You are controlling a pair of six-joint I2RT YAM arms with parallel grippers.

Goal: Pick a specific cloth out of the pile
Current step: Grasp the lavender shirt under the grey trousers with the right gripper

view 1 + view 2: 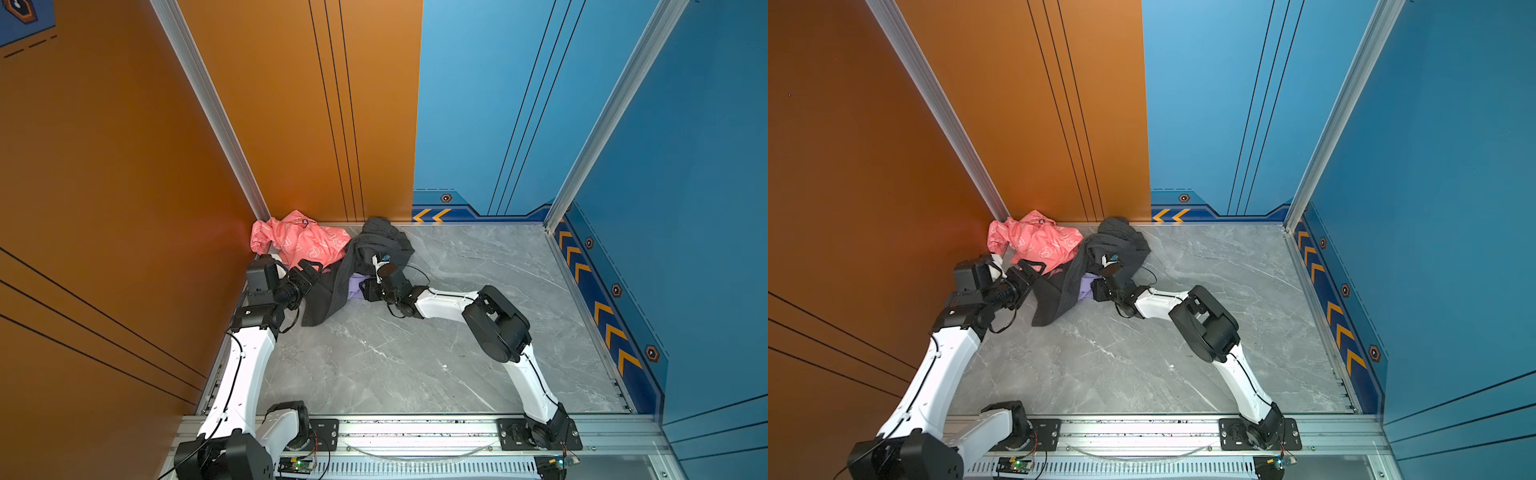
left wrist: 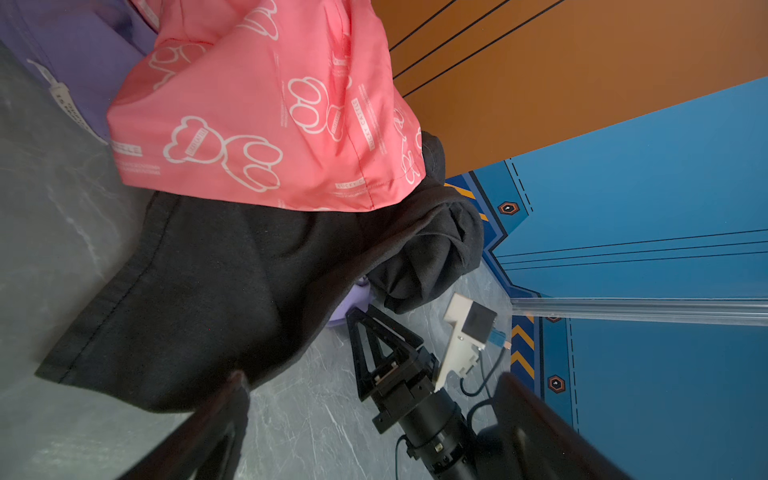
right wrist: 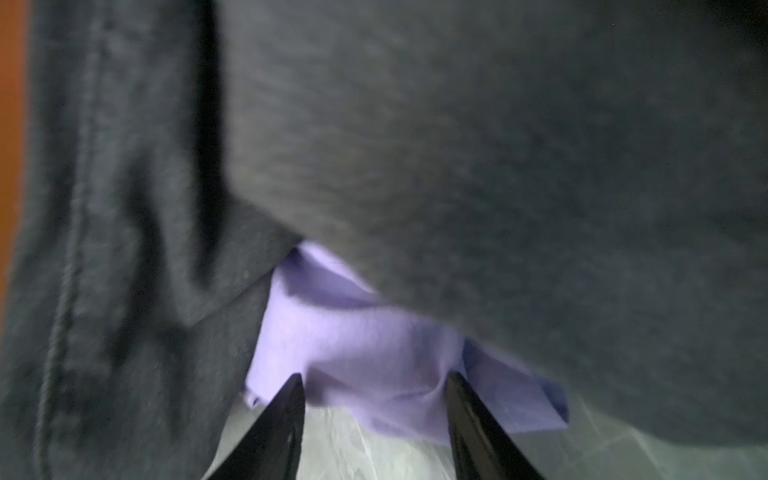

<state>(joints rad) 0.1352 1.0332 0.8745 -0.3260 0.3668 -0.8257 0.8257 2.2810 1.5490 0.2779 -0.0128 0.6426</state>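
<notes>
**Cloth half-buried under the trousers, right gripper around its edge**

Both top views give me the pile in the far left corner of the table. I place everything by the dark grey trousers. The pink printed garment lies against their far left side. Only a small patch of the lavender cloth pokes out from under their right edge. The right gripper is low at that patch. The left gripper sits at the trousers' left side, beside the pink garment.

On the left wrist view, the pink garment overlaps the trousers. More lavender cloth, with a white label, shows beyond the pink one. The left gripper's fingers stand wide apart and hold nothing; both tips are in the air above the trousers. The right gripper points at a lavender sliver under the trousers' bunched end.

On the right wrist view, the trousers hang over the cloth, which rests on the table. The right gripper has its jaws parted, one tip on each side of a puckered fold. They press into the fabric but have not pinched it.
</notes>
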